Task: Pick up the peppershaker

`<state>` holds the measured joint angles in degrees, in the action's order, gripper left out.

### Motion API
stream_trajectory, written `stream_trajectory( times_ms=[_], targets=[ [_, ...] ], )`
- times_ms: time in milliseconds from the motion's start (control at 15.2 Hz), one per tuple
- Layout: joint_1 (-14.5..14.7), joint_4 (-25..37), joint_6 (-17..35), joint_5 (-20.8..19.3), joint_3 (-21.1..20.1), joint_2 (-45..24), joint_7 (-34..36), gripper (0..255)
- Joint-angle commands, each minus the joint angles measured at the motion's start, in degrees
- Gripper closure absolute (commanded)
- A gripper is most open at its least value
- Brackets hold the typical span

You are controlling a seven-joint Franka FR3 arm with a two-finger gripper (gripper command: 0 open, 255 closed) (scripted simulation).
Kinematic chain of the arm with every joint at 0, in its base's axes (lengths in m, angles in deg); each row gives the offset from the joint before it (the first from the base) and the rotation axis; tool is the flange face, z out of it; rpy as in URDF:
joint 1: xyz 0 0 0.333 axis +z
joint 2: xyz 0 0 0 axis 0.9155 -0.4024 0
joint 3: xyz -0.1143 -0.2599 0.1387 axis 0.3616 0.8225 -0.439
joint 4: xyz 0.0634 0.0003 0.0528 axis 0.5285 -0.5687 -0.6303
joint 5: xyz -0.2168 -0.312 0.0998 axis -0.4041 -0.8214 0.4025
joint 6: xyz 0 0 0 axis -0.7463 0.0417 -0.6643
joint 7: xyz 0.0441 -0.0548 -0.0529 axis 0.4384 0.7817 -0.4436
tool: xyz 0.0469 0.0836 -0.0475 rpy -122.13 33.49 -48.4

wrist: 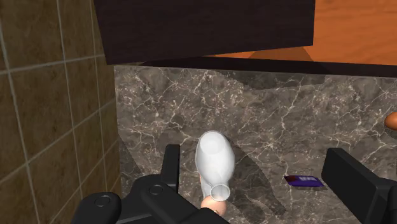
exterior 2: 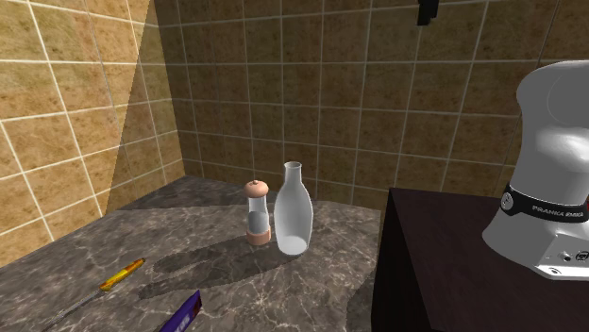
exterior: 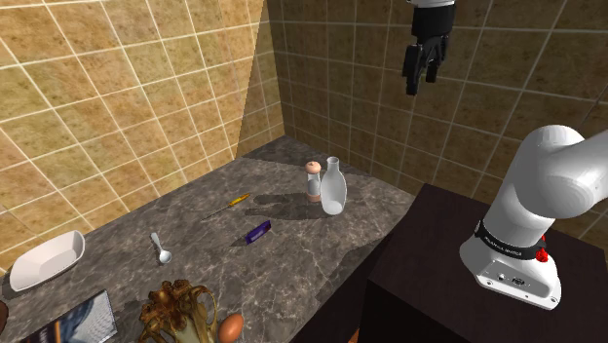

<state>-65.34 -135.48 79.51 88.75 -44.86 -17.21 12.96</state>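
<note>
In the shoulder view, the pepper shaker (exterior: 313,181) stands upright toward the far end of the marbled desk (exterior: 195,234), not far from the corner where the tiled walls meet. It is just beside a white bottle (exterior: 333,185), which stands between it and the desk edge facing the dark stand (exterior: 438,263). The jaws hang high above both, well clear of the desk. Nearer the middle of the desk lie a yellow-handled tool (exterior: 232,202), a purple bar (exterior: 258,231) and a spoon (exterior: 160,248). A white dish (exterior: 47,261) sits at the near end.

In the second exterior view, the shaker (exterior 2: 256,213) shows a peach-coloured top and base with a pale middle. The bottle (exterior 2: 293,209) is close at its side, towards the stand (exterior 2: 444,255). The yellow-handled tool (exterior 2: 118,276) and the purple bar (exterior 2: 184,316) lie nearer the camera.

In the wrist view, the jaws are released: their black fingers (wrist: 170,167) stand wide apart with nothing between them touching. Far below them the bottle (wrist: 213,159) is seen from above, with a sliver of the shaker (wrist: 213,205) beside it. The purple bar (wrist: 303,180) lies apart on the desk (wrist: 254,108).
</note>
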Motion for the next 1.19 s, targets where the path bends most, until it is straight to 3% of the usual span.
stream_trajectory(
  times_ms=[0,528,1122],
  targets=[
    [0.00,0.00,0.00,0.00,0.00,0.00,0.00,0],
    [0.04,-0.61,13.02,-0.60,1.27,-14.08,-1.64,0],
    [0.09,4.64,24.71,-0.58,2.32,-32.90,-3.54,0]
  ],
)
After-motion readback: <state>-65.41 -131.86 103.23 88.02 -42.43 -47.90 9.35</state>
